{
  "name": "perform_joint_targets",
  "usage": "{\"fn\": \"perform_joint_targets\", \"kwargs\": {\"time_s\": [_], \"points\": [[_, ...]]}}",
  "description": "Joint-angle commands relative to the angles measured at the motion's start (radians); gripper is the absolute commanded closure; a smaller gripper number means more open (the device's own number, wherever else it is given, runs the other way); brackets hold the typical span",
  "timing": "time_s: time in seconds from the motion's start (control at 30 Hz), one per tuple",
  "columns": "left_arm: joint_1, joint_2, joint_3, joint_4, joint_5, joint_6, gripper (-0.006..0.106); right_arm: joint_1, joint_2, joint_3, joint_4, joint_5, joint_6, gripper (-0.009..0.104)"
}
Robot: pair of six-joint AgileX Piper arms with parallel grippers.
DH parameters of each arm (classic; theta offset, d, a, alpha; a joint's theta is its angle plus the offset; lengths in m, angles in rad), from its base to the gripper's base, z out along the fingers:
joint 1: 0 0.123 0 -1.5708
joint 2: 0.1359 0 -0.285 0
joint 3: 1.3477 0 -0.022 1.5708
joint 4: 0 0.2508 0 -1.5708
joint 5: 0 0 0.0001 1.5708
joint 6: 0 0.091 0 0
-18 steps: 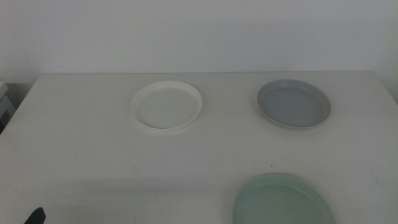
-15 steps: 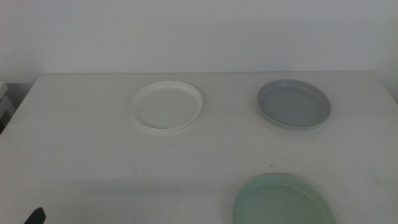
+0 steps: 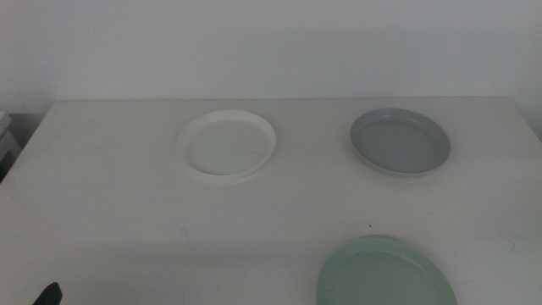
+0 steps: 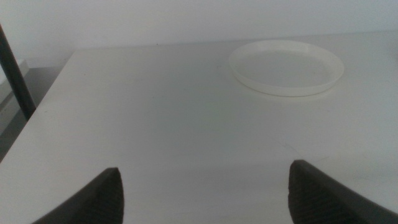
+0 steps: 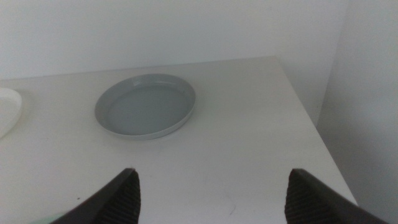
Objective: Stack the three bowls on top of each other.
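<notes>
Three bowls sit separately on the pale white tabletop [image 3: 110, 195], none stacked. The white round plastic bowl with a low rim [image 3: 227, 144] lies toward the far side, left of centre. The grey round plastic bowl [image 3: 400, 141] lies level with it on the right, well apart. The pale mint green round plastic bowl [image 3: 385, 273] sits at the near edge on the right, partly cut off by the middle view's bottom edge, nearer to the grey bowl than to the white one.

The left gripper [image 4: 205, 190] hangs over the near left part of the table, its two dark jaws spread wide and holding nothing, the white bowl [image 4: 286, 67] ahead of it. Only a dark tip shows at the middle view's bottom left corner [image 3: 48, 295].

The right gripper [image 5: 211, 196] is likewise parted and empty, hanging on the right side with the grey bowl [image 5: 146, 106] ahead of it and a sliver of the white bowl [image 5: 9, 109] at the side of its view.
</notes>
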Motion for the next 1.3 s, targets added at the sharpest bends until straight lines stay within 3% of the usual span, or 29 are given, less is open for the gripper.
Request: {"fn": "perform_joint_targets", "kwargs": {"time_s": [0.0,0.23,0.33,0.47,0.57,0.63,0.8,0.87,1.03,1.27], "points": [[0.001,-0.013,-0.005,-0.004,-0.071,-0.012,0.011,0.004,0.080,-0.100,0.003,-0.004,-0.016,0.036],[0.001,-0.013,-0.005,-0.004,-0.071,-0.012,0.011,0.004,0.334,-0.357,0.107,0.297,-0.086,0.036],[0.001,-0.013,-0.005,-0.004,-0.071,-0.012,0.011,0.005,0.438,-0.458,0.207,0.408,-0.212,0.036],[0.001,-0.013,-0.005,-0.004,-0.071,-0.012,0.011,0.016,0.564,-0.537,0.401,0.518,-0.345,0.036],[0.001,-0.013,-0.005,-0.004,-0.071,-0.012,0.011,0.050,0.651,-0.557,0.457,0.564,-0.359,0.036],[0.001,-0.013,-0.005,-0.004,-0.071,-0.012,0.011,0.095,0.691,-0.557,0.435,0.566,-0.356,0.036],[0.001,-0.013,-0.005,-0.004,-0.071,-0.012,0.011,0.221,0.782,-0.555,0.279,0.560,-0.253,0.036],[0.001,-0.013,-0.005,-0.004,-0.071,-0.012,0.011,0.255,0.818,-0.545,0.248,0.553,-0.193,0.036],[0.001,-0.013,-0.005,-0.004,-0.071,-0.012,0.011,0.290,0.902,-0.488,0.212,0.483,-0.109,0.036],[0.001,-0.013,-0.005,-0.004,-0.071,-0.012,0.011,0.290,1.026,-0.367,0.214,0.294,-0.075,0.036]]}}
